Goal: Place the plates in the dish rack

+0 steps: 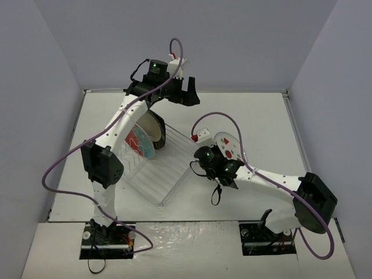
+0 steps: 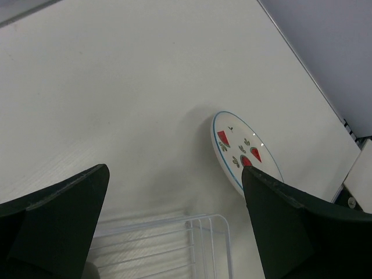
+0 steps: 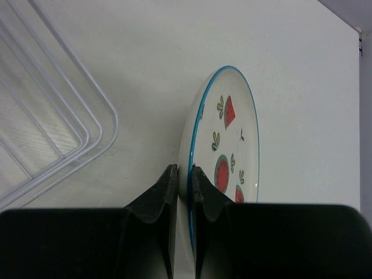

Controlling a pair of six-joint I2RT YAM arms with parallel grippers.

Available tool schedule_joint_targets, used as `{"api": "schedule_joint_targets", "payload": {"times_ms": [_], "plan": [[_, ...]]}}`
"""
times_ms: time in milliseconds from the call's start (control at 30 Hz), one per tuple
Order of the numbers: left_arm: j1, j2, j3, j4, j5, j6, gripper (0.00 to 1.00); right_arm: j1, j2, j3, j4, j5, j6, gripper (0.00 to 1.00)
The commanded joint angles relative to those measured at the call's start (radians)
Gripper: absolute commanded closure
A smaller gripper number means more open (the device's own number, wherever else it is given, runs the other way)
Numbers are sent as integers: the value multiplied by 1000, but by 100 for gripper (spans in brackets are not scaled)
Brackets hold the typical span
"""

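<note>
The small white plate with red triangles (image 3: 232, 136) is held on edge just above the table, right of the dish rack (image 1: 156, 174). My right gripper (image 3: 185, 173) is shut on its blue rim; both also show in the top view, the plate (image 1: 226, 145) and the gripper (image 1: 224, 157). The red-and-teal floral plate (image 1: 139, 145) and the beige plate with a black striped rim (image 1: 157, 132) stand upright in the rack's far end. My left gripper (image 1: 183, 95) is open and empty, high above the rack's far corner (image 2: 200, 232). The square black plate is not visible.
The left arm's white link (image 1: 119, 131) crosses over the rack's far-left side. The rack's far-right corner (image 3: 87, 139) lies just left of the held plate. Purple cables loop from both arms. Grey walls border the table at the back and sides.
</note>
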Motion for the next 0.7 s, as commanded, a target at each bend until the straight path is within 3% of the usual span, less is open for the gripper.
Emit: {"api": "schedule_joint_targets", "payload": {"times_ms": [0,200,667], "plan": [[-68,39,145,-112,-15,55,3,11,-61,8,89,57,-50,100],[-109,172,257,-212,-7,21,3,32,-50,7,89,48,-62,100],[-165,288,248,-250,54,-57,3,115,22,-5,133,193,-140,100]]}}
